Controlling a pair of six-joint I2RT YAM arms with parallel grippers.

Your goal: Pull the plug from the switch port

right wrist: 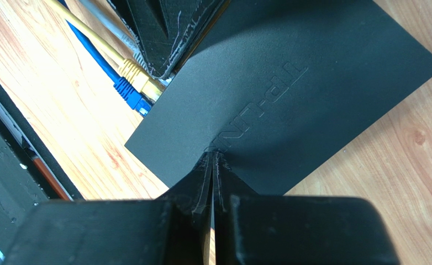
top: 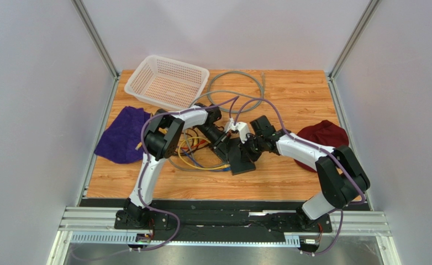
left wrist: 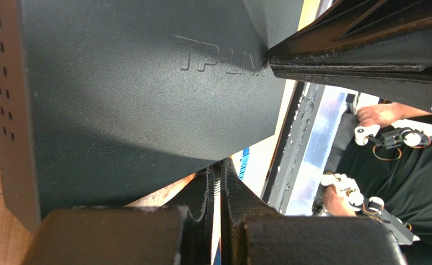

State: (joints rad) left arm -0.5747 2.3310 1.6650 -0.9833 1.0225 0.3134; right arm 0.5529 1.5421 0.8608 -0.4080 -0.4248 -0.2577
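Wood tabletop (right wrist: pixel 400 165) looks slick; with left gripper (left wrist: pixel 219 168) and right gripper (right wrist: pixel 211 160) both clenched, a tug could drag the switch (right wrist: pixel 312 72).

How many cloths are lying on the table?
2. A purple cloth by the left edge, a dark red cloth by the right edge, partly under the right arm. None evidently hidden.

Embossed "TP-LINK" lettering stands on the matte black top of the switch (right wrist: pixel 312 83), running outward from the right jaws' tips.
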